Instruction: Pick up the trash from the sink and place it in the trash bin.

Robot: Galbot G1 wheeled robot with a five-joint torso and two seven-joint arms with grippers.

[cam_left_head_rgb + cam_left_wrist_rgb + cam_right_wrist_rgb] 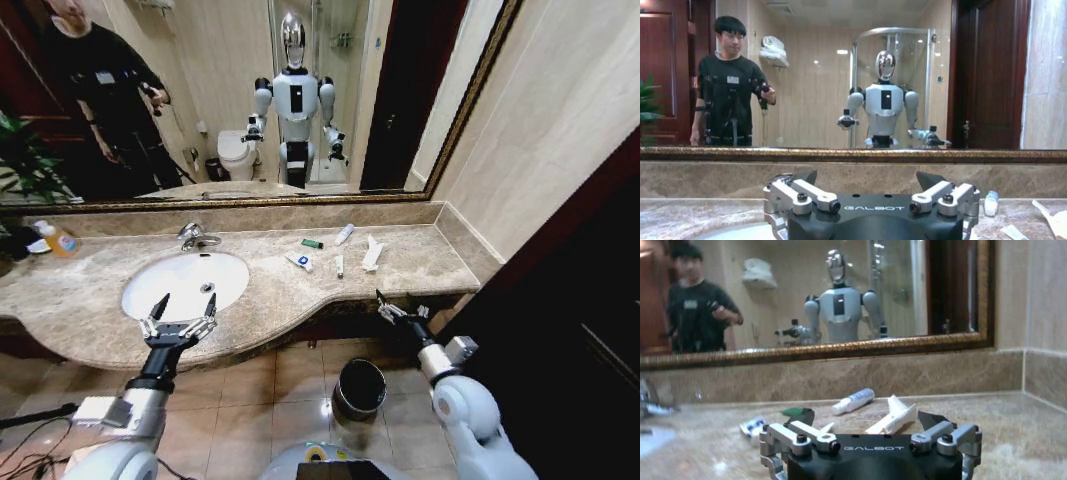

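Sink (150, 300): white oval bowl, just ahead of our left gripper (180, 313), whose jaws stand apart and empty.
Bin (358, 392): shiny metal, on the floor below and between both grippers.
Trash (340, 252): small white bits on the counter, ahead of our right gripper (398, 307), jaws apart.

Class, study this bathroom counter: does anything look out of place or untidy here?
Yes. Small litter lies scattered on the beige marble surround right of the oval white basin: a white tube, a crumpled white wrapper, a blue-marked sachet and a tiny green piece. The basin itself looks clean.
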